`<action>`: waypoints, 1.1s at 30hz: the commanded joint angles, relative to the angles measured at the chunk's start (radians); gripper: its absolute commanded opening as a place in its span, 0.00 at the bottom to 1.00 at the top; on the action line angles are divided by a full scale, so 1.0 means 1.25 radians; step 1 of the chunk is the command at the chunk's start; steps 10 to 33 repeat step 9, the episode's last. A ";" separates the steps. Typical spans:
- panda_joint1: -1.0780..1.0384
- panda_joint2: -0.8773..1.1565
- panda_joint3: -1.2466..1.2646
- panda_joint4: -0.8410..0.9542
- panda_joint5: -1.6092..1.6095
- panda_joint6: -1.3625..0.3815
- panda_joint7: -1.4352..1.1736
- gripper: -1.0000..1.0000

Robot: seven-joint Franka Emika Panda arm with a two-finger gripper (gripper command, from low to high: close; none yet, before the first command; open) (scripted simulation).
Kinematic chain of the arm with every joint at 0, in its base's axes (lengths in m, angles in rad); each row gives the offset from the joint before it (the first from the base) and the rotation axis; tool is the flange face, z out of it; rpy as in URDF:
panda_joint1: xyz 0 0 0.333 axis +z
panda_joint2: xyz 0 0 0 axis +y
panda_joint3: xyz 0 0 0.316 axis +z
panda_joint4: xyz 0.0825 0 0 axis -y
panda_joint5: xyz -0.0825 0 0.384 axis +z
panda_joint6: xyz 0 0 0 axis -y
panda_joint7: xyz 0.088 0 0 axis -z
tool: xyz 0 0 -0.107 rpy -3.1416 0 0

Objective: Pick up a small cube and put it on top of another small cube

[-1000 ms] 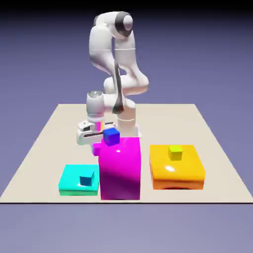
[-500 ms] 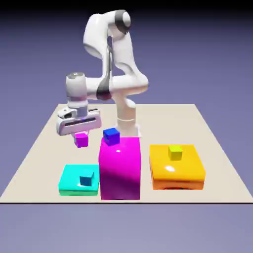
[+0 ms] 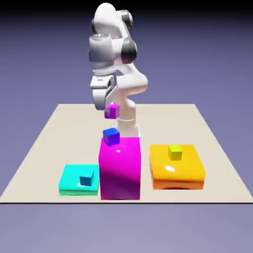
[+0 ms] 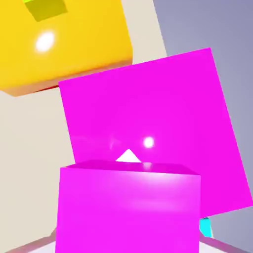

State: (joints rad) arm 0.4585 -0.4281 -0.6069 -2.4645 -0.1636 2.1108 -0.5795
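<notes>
In the exterior view my gripper [image 3: 111, 106] hangs shut on the small magenta-purple cube [image 3: 113, 111], which is in the air. It is a short way above the small dark blue cube [image 3: 111, 136] on top of the big tall magenta block [image 3: 120, 168]. In the hand view the held cube [image 4: 128, 207] fills the bottom and hides my finger tips. The magenta block's top [image 4: 158, 108] lies behind it, and the dark blue cube is hidden there.
A flat cyan block [image 3: 71, 182] with a small blue cube [image 3: 87, 179] lies at the exterior view's left of the magenta block. An orange block [image 3: 177, 170] bearing a yellow-green cube [image 3: 175, 152] lies at its right; the orange block [image 4: 74, 49] also shows in the hand view.
The gripper rose with the magenta-purple cube and swung toward the exterior view's right, from low beside the magenta block to above the dark blue cube.
</notes>
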 commanded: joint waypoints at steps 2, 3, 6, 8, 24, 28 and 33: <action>0.003 0.021 -0.012 -0.033 0.003 0.054 -0.006 0.00; 0.003 0.021 -0.012 -0.033 0.003 0.054 -0.006 1.00; -0.001 -0.006 0.004 0.010 -0.002 -0.015 0.002 1.00; -0.005 -0.034 0.019 0.054 -0.006 -0.085 0.010 1.00; -0.006 -0.042 0.023 0.065 -0.007 -0.103 0.013 1.00; -0.006 -0.042 0.023 0.065 -0.007 -0.103 0.013 1.00; -0.006 -0.042 0.023 0.065 -0.007 -0.103 0.013 1.00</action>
